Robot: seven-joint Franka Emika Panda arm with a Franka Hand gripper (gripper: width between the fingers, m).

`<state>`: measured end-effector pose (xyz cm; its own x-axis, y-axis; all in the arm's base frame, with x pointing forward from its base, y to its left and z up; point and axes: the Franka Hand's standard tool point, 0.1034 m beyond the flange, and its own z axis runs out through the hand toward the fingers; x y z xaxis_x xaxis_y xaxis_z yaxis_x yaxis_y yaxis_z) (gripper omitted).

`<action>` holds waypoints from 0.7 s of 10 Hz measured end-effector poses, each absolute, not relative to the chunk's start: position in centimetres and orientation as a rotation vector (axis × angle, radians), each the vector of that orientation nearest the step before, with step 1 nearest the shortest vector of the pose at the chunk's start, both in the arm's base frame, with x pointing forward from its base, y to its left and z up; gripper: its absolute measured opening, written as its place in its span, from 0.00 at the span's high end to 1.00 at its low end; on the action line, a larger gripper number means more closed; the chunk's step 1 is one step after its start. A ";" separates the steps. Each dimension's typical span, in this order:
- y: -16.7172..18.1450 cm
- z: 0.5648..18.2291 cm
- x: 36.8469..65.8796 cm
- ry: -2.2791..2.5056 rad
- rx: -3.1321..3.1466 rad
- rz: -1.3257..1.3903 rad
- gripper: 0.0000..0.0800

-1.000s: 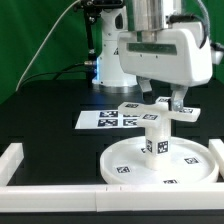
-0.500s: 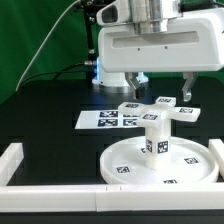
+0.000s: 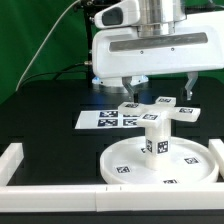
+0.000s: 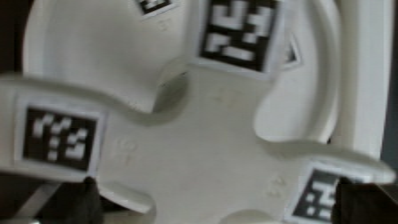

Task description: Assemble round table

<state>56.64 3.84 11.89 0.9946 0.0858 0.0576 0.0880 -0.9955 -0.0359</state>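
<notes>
White plastic cross sat atop the cylinder on the disc — your gripper hovered above, wide, empty. You should have kept it centred before closing.

Open gripper hovers above flat-armed piece atop cylinder.

The cross piece sat atop the cylinder, upright on the disc, near the surface's front rail.
</notes>
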 end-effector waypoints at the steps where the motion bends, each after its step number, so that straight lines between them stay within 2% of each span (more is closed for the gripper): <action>1: 3.8 11.7 56.8 -0.338 -3.093 -0.087 0.19; 4: 3.7 11.6 56.7 -0.404 -3.087 -0.087 0.19; 7: 3.6 10.6 56.6 -0.406 -3.101 -0.107 0.19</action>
